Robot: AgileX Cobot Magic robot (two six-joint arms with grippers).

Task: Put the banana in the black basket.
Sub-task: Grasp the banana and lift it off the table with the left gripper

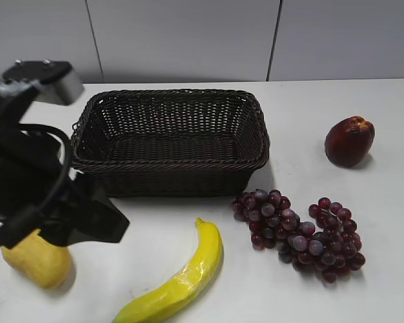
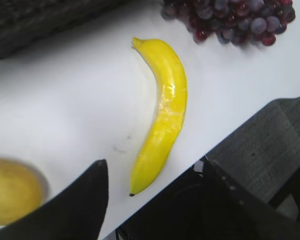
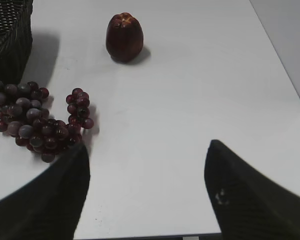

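The banana [image 1: 185, 279] lies on the white table near its front edge, in front of the black basket [image 1: 170, 98], which has nothing in it. In the left wrist view the banana [image 2: 166, 105] lies lengthwise, and its lower end sits between the two open fingers of my left gripper [image 2: 152, 165], which hovers above it. In the exterior view the left gripper [image 1: 97, 219] is left of the banana and apart from it. My right gripper [image 3: 147, 145] is open and empty over bare table, right of the grapes. It is out of the exterior view.
A yellow mango [image 1: 37, 261] lies under the left arm at the front left. A bunch of purple grapes [image 1: 297, 232] lies right of the banana. A dark red fruit [image 1: 349, 140] stands at the right. The table's front edge [image 2: 225, 135] runs close beside the banana.
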